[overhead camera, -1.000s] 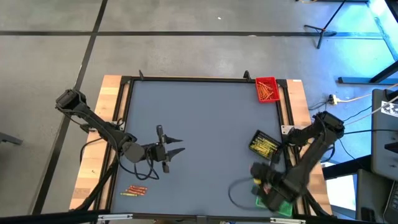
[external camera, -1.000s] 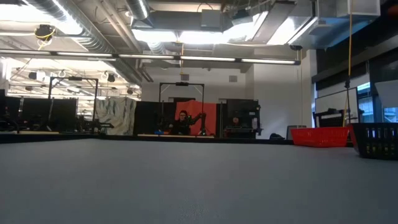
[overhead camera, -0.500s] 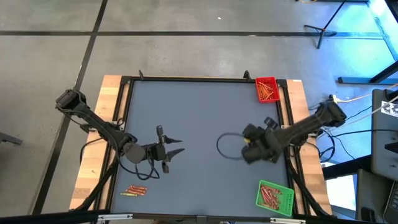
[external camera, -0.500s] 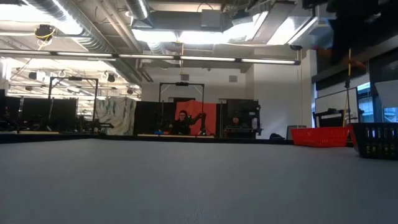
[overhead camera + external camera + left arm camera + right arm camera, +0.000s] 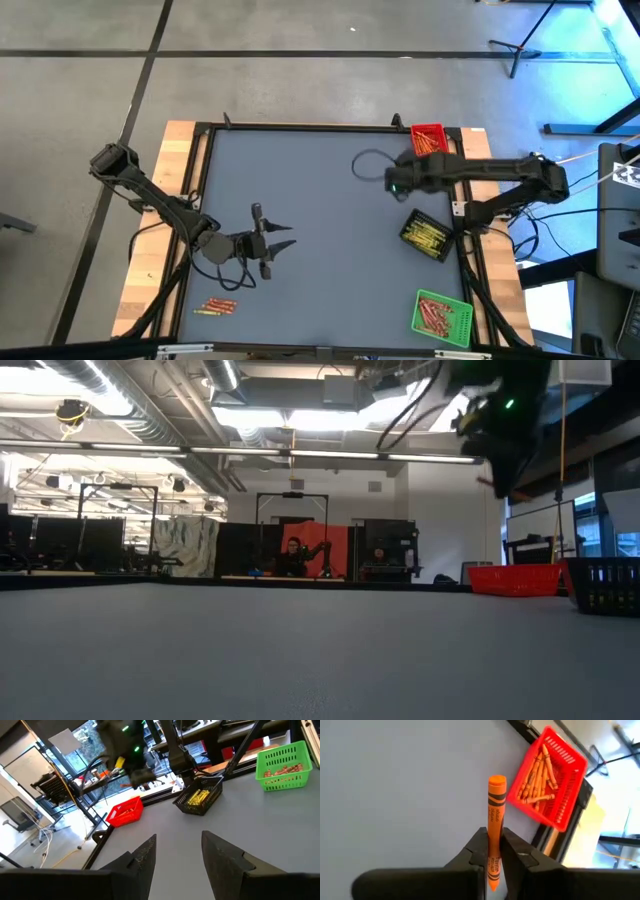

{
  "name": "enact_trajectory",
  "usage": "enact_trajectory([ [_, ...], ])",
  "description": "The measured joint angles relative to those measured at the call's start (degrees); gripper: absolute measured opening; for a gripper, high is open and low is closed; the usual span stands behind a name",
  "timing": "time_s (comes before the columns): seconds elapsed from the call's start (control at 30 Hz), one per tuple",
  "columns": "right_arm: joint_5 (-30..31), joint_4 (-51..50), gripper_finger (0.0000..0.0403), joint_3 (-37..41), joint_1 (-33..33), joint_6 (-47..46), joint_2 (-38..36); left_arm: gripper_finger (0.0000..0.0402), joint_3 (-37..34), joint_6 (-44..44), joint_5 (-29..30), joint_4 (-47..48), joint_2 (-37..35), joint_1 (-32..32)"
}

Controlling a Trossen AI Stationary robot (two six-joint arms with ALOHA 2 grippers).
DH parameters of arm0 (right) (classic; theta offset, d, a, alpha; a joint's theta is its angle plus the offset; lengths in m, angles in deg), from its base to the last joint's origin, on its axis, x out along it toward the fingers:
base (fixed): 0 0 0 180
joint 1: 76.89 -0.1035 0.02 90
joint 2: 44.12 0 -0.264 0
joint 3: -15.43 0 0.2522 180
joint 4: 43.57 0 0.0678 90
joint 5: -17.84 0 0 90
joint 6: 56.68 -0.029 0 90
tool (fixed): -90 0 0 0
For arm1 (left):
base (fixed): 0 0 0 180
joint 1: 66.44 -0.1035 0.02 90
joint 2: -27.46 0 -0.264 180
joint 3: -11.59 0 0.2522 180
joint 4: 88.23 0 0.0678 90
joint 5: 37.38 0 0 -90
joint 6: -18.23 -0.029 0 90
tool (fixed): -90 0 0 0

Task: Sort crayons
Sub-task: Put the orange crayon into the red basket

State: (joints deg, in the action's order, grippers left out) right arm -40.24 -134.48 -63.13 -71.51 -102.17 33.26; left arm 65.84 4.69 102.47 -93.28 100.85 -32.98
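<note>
Right wrist view: the right gripper (image 5: 493, 851) pinches an orange crayon (image 5: 495, 817) between its fingers, above the grey table (image 5: 320, 200) near the red tray (image 5: 551, 780) at the far right. The high view hides that crayon. The left gripper (image 5: 278, 241), fingers spread, hovers mid-left; loose crayons (image 5: 215, 307) lie near-left.
</note>
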Motion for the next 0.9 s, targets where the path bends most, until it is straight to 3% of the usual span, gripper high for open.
enact_trajectory([
  [0.2,0.0,14.3,0.0032,3.7,17.1,13.6,0.1,0.0141,0.0,0.8,0.0,0.1,0.0,0.0],
  [0.4,-1.3,26.3,0.0033,7.2,30.7,18.3,0.4,0.0141,0.0,2.7,0.0,0.4,0.0,0.0],
  [0.6,-4.0,36.4,0.0033,11.3,37.5,22.5,3.1,0.0141,0.0,3.0,0.0,0.4,0.0,0.1],
  [0.9,-3.3,40.4,0.0033,12.8,41.3,24.5,7.3,0.0141,0.0,4.5,0.0,0.4,0.0,0.1],
])
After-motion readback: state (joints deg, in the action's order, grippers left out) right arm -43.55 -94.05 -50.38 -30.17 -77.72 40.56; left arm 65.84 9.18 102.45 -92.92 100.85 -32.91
